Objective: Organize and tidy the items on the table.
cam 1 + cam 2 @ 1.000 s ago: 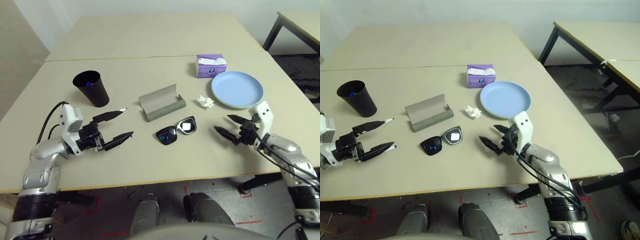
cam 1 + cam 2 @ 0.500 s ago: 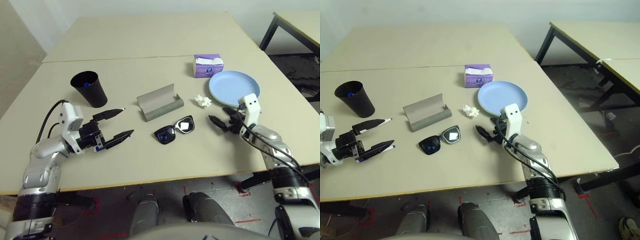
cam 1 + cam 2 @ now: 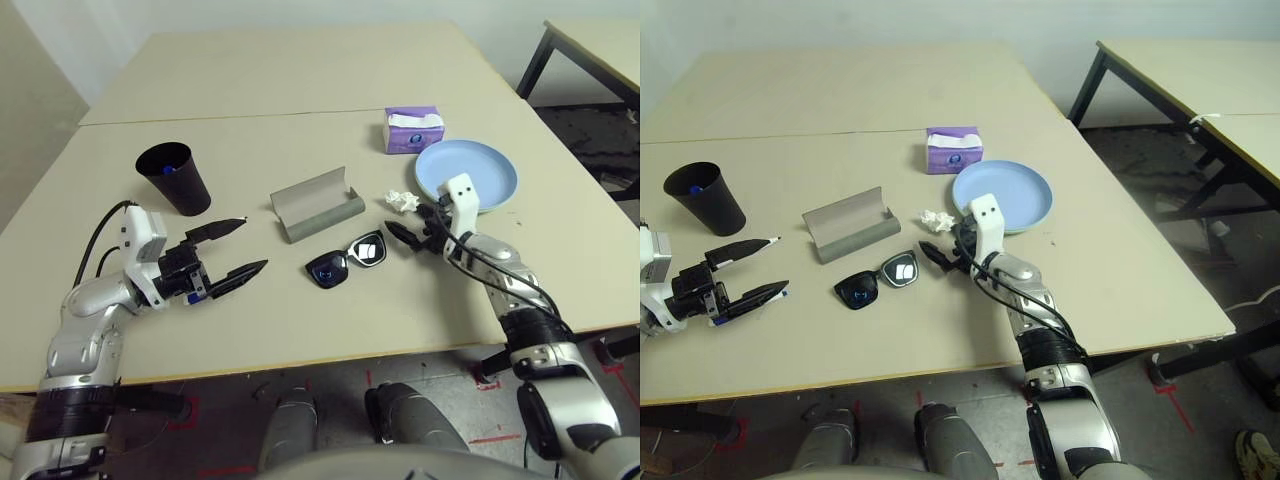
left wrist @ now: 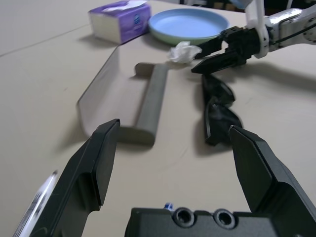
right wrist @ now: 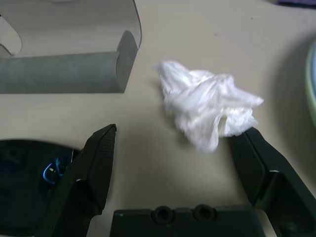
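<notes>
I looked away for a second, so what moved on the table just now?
The right claw, open and empty, slid across toward the crumpled white tissue, stopping just short of it. Nothing was grabbed or released. The left claw kept still and open, and the black blue-lensed sunglasses and grey glasses case stayed put.

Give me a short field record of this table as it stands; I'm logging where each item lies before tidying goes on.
left claw: open, marker at its fingers
right claw: open, near tissue
sunglasses: on table, in front of case
glasses case: open, centre
cup: upright, blue-capped marker inside
plates: stacked, blue over green
tissue box: behind plates
</notes>
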